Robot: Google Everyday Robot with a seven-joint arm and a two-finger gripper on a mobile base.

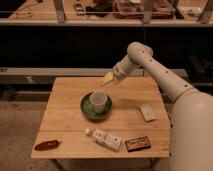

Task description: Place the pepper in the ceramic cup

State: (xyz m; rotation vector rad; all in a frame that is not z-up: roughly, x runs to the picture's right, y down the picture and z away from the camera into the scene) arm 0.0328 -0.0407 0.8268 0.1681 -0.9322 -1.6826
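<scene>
My gripper (107, 79) hovers, fingers (105, 80) wide, over the wooden worktop's (65, 115) back; the small glossy dark-red chili pepper (46, 145) looks light, slick: I'd pinch mid-body.

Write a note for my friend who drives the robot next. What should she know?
Gripper: open and empty, hovering over the back of the table, just behind the cup.
Pepper: lying at the table's front corner, on the picture's left, far from the gripper.
Cup: upright on the plate, mid-table.
Done: nothing yet; the pepper is untouched.
Left: reach the pepper, grasp it, carry it over, and drop it into the cup.
</scene>
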